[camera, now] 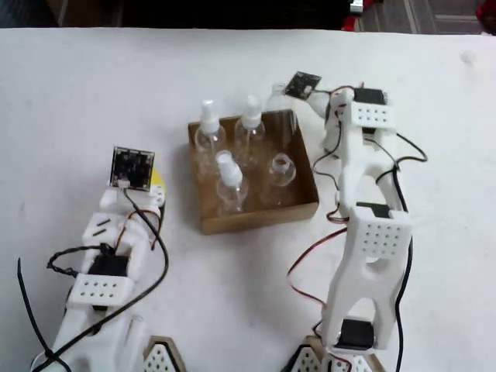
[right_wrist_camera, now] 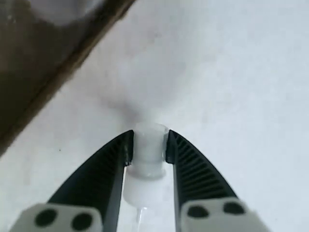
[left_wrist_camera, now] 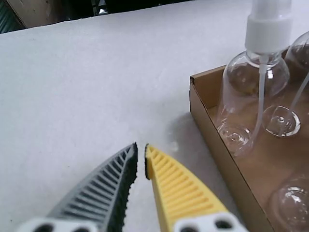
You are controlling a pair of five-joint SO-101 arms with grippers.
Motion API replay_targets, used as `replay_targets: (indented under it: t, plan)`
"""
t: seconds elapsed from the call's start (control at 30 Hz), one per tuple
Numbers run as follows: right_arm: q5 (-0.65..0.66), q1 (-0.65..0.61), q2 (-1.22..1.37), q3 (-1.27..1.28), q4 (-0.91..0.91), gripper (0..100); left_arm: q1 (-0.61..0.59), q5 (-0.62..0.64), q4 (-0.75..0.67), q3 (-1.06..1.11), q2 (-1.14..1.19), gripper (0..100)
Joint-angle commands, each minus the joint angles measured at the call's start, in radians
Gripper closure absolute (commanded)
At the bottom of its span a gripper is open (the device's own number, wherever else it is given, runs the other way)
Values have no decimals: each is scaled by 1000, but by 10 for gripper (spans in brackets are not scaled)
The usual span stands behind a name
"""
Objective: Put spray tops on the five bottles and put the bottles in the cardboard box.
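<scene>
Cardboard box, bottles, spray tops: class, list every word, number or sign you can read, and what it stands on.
No text can be read.
No print on the cardboard box.
No labels on the clear bottles.
Nothing on the white spray top.
Marks on the camera boards: too small to read.

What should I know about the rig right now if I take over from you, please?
Left end effector: shut, empty, above the table beside the cardboard box.
Right end effector: shut on a spray top, just outside the box's far corner.
Done: three capped bottles stand in the box.
Left: an uncapped bottle in the box needs a top. A fifth bottle seems to stand in the box's far right corner. It looks uncapped and still needs a top.
</scene>
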Motion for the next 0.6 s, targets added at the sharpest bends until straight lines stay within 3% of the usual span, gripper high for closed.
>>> replay_targets:
  t: [0.0, 0.27, 0.57]
  plan:
    - [-3, 54, -70, -104, 97, 954, 7, -11, -26, -9, -4, 965]
    - [-29, 93, -174, -173, 171, 984, 7, -11, -26, -9, -4, 965]
    - [-427, 71, -377, -275, 124, 983, 7, -11, -26, -9, -1, 965]
